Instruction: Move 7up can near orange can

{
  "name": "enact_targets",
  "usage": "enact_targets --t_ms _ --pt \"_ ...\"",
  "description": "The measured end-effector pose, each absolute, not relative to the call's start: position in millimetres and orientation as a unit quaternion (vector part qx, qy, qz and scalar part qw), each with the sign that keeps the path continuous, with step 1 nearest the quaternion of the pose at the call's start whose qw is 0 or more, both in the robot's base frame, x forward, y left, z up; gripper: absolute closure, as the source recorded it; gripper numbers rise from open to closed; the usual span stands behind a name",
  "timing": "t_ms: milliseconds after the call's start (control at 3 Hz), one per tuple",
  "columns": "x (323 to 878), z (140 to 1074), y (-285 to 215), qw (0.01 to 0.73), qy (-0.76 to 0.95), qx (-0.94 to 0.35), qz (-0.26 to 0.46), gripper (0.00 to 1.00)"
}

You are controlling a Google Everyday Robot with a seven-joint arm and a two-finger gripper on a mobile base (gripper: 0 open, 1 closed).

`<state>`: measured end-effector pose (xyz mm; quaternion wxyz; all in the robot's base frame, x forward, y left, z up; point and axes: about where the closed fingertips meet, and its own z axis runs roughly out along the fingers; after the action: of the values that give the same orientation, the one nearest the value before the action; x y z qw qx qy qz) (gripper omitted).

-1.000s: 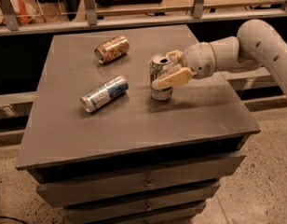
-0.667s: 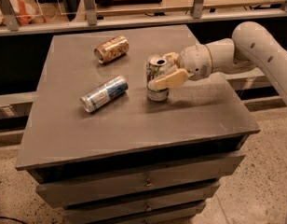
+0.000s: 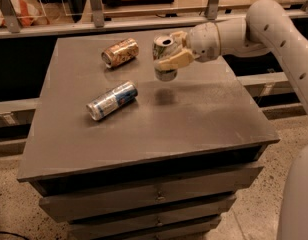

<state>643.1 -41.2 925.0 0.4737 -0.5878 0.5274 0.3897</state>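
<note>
Nearest the front edge, below the dark grey table (image 3: 194,134), sit its drawers (image 3: 156,196). Farther in, on the left part of the top, the slim blue and silver can (image 3: 112,100) lies on its side, where it lay a second ago. Past the middle, a soft shadow (image 3: 164,96) lies under my load. Above it my gripper (image 3: 168,50) is clamped on the 7up can (image 3: 165,73), one tan finger (image 3: 178,59) across the near side of the can and the other behind it, closed only as far as the can's width allows. A second ago that can stood on the table top; now it hangs clear of it, roughly upright, and has shifted farther back, closer to the orange can (image 3: 120,52). The 7up can shows a silver top with a dark opening, pale sides and a silver base. The orange can lies on its side near the far left of the top, just left of my held can and not touching it. My arm (image 3: 274,24) reaches in from the right.
</note>
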Motion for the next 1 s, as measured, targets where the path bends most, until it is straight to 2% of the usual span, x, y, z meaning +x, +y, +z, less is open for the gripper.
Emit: enact_targets --t_ms 667,1000 --pt "729.4 959.9 -75.1 0.553 0.564 -0.543 0.287 1.00" --pt "763.9 957.4 -71.8 0.573 0.576 -0.506 0.288 1.00"
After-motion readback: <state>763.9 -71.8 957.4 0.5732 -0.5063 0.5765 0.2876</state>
